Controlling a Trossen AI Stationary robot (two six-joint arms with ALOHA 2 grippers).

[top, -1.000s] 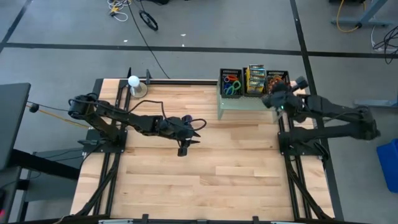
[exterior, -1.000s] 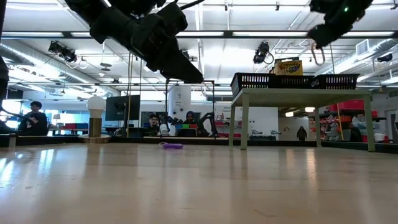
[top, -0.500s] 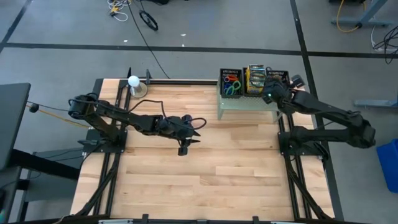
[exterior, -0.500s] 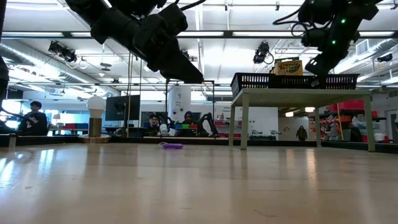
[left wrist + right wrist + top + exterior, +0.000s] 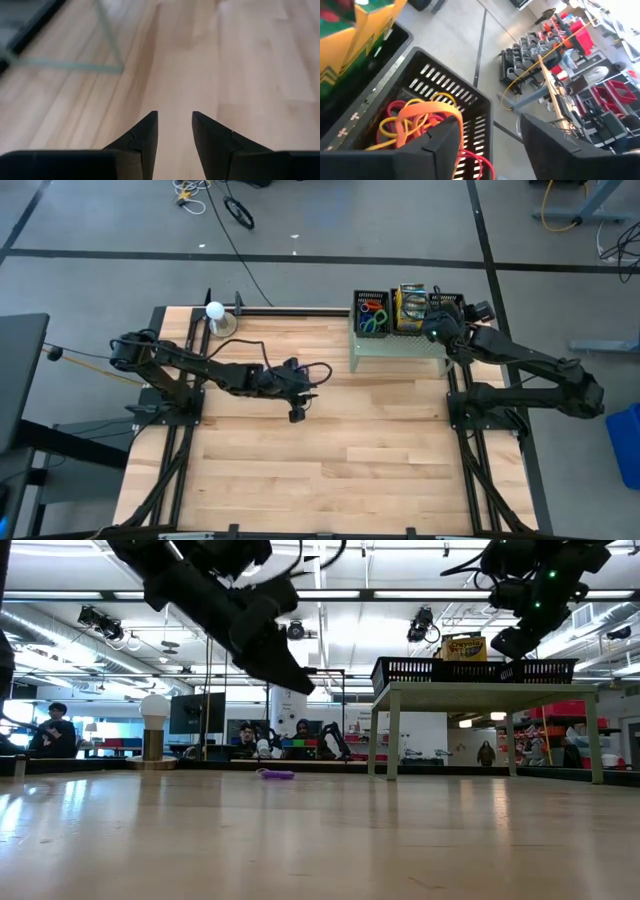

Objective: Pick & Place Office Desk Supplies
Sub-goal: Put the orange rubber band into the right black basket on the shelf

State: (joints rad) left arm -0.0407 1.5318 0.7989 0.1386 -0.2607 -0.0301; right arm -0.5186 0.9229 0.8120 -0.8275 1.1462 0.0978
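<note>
Since the earlier frame, your right gripper has gone from pinched together, with a tan loop hanging below it, to spread apart over the right-hand bin, and your left arm has drawn back a little and tipped lower over the bench.

Largest to smallest, as you see it now:

- Bench: bare wood across the middle. A white ball lamp sits near the far left corner.
- Pale green stand: at the far right of the bench, carrying three black bins side by side.
- Left gripper: hangs above the middle of the bench, fingers parted with a narrow gap, nothing between them.
- Right gripper: fingers apart, holding nothing, just above the rubber bands.
- Crayon boxes: yellow and green, upright in the middle bin.
- Rubber bands: orange, yellow and red, heaped in the right bin.
- Scissors with coloured handles: in the left bin.
- One small purple item: lying on the bench, well apart from the stand; you cannot tell its shape.
</note>
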